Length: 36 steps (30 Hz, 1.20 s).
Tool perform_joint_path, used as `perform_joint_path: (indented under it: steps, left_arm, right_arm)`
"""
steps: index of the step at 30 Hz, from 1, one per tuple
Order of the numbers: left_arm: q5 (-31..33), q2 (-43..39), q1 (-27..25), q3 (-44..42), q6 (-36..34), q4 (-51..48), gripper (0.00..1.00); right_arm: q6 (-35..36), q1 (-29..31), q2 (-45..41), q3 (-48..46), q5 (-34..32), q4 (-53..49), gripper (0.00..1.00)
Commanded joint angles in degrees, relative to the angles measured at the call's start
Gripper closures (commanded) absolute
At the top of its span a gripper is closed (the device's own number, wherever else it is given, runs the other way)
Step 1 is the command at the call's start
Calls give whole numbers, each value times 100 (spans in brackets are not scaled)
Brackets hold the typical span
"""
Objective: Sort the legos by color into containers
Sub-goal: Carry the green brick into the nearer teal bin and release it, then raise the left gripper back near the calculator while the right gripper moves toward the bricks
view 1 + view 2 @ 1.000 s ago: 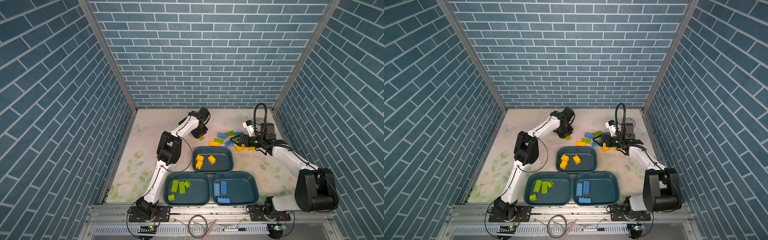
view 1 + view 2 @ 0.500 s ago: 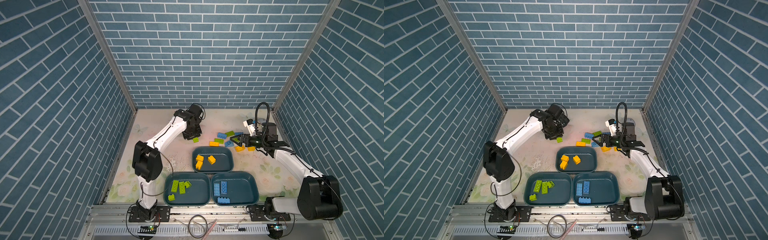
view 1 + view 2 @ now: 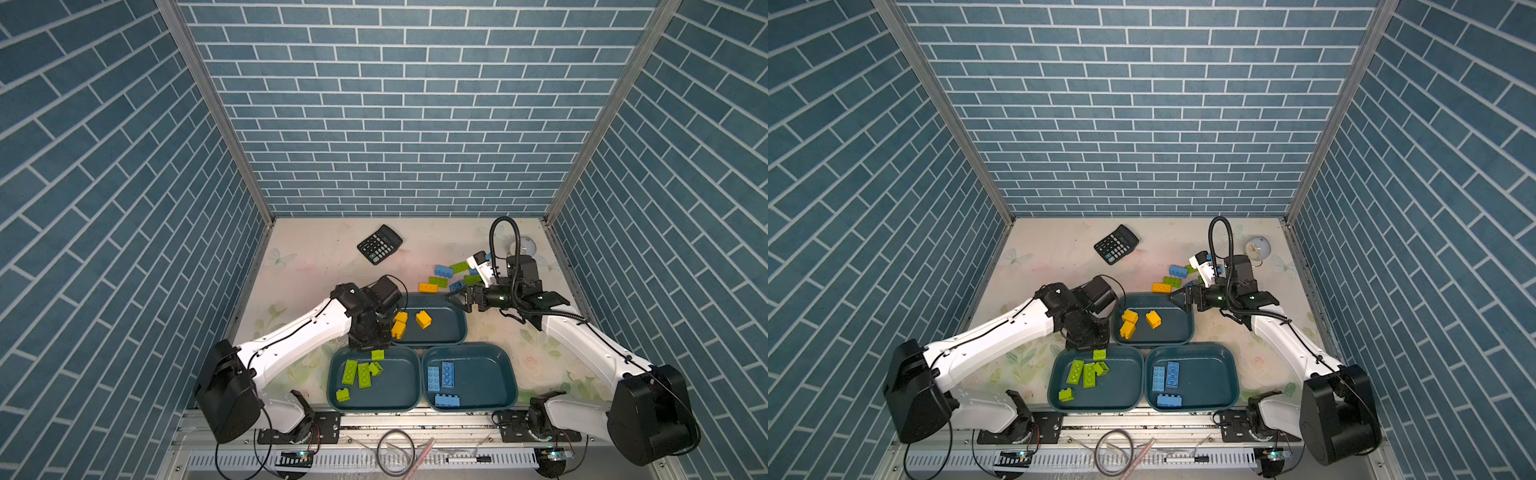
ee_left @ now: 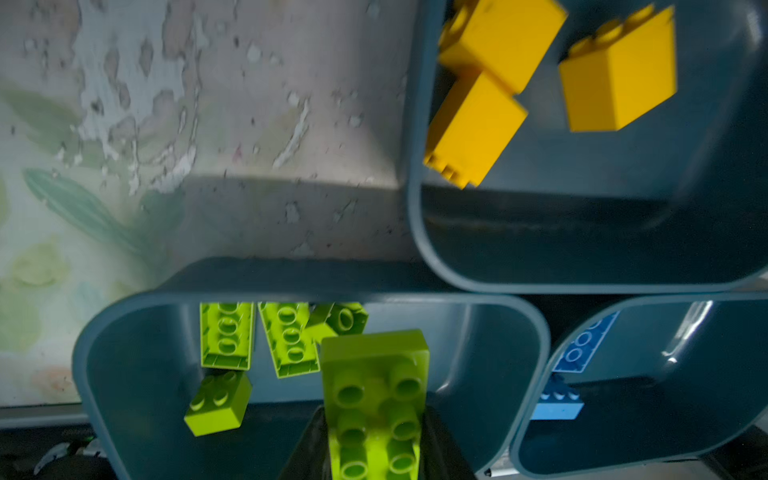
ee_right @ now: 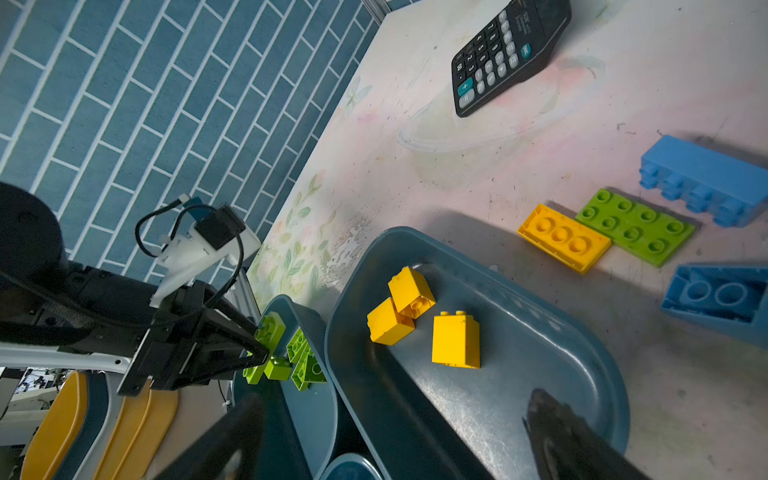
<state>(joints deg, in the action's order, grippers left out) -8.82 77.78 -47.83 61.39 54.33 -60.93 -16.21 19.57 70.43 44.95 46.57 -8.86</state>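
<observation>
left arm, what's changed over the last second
The left claw, shut on a green brick, swung back from the loose pile to hover over the green-brick tray. The right claw, open and empty, edged from the pile toward the yellow-brick tray. Everything already sorted stayed put.

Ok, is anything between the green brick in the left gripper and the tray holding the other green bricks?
Nothing visible does. The left gripper holds the green brick right above the green tray, near its far rim. The four loose green bricks inside lie off to one side of it.
</observation>
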Motion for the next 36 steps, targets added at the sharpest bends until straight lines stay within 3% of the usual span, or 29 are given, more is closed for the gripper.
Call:
perform_joint_path:
  steps: [1, 6, 13, 19, 26, 34, 36]
  left_arm:
    - [107, -276, -280, -497, 596, 186, 69]
    - [50, -569, -642, -1288, 843, 631, 69]
    - [13, -545, -657, -1667, 656, 468, 64]
    - [48, -561, -578, -1192, 172, 57, 41]
    - [-65, -393, 7, -100, -1047, 49, 20]
    - [-813, -150, 1066, 536, -2445, 749, 0]
    - [-1059, -139, 1301, 606, -2649, 1005, 0]
  right_arm:
    - [99, 84, -135, -96, -86, -133, 2]
    - [190, 186, -49, -67, -82, -226, 2]
    - [311, 238, -99, -119, -199, -375, 2]
    - [323, 242, -97, -73, -340, -360, 2]
    - [664, 223, 517, 684, -501, -727, 2]
    - [1748, 18, 1617, 2002, -825, -1725, 4]
    - [2178, -35, 1938, 2392, -972, -2096, 6]
